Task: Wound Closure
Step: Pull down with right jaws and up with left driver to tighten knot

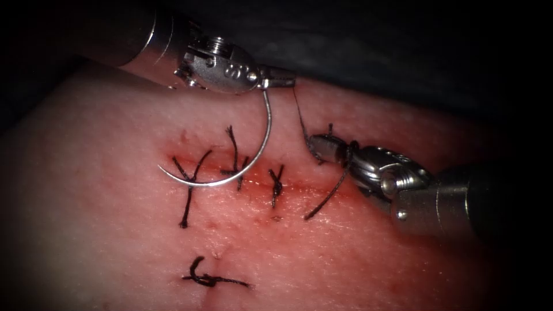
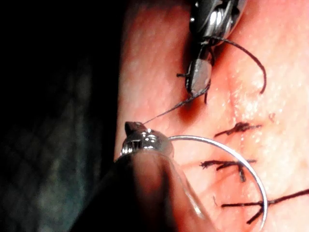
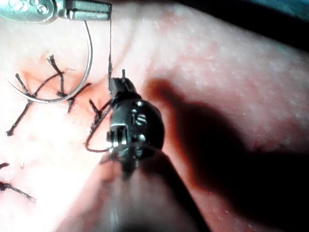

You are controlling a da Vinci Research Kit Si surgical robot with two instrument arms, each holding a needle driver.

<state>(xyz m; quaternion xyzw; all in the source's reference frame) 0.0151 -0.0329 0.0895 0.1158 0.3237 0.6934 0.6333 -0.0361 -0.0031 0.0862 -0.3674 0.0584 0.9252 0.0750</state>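
Left end effector (image 1: 282,78) sits above the cut, at the far edge of the tissue (image 1: 403,259). Its jaws are closed on the curved needle (image 1: 262,147), gripped at the thread end of the curve. The needle hangs free of the tissue: the arc sweeps down and to the left over the cut (image 1: 299,187), with the sharp tip (image 1: 161,167) lying above the leftmost stitch. In the left wrist view the same end effector (image 2: 133,129) carries the needle (image 2: 251,171) out across the knotted stitches.

Thread (image 1: 299,118) runs from the needle's held end down to the right end effector (image 1: 319,147), which rests at the right end of the cut. Its jaws look closed on the thread, pressed low against the tissue. A loop of thread wraps around the tool behind the jaws, and a loose tail (image 1: 325,198) trails down and left across the cut. In the right wrist view the right end effector (image 3: 118,87) sits just beside the last stitch, thread (image 3: 110,43) rising taut to the left end effector (image 3: 89,10).

Three knotted stitches (image 1: 233,158) cross the cut, left of the right tool. A separate knot of cut thread (image 1: 207,279) lies on the tissue below the cut. Red fluid (image 1: 173,152) stains the cut's edges
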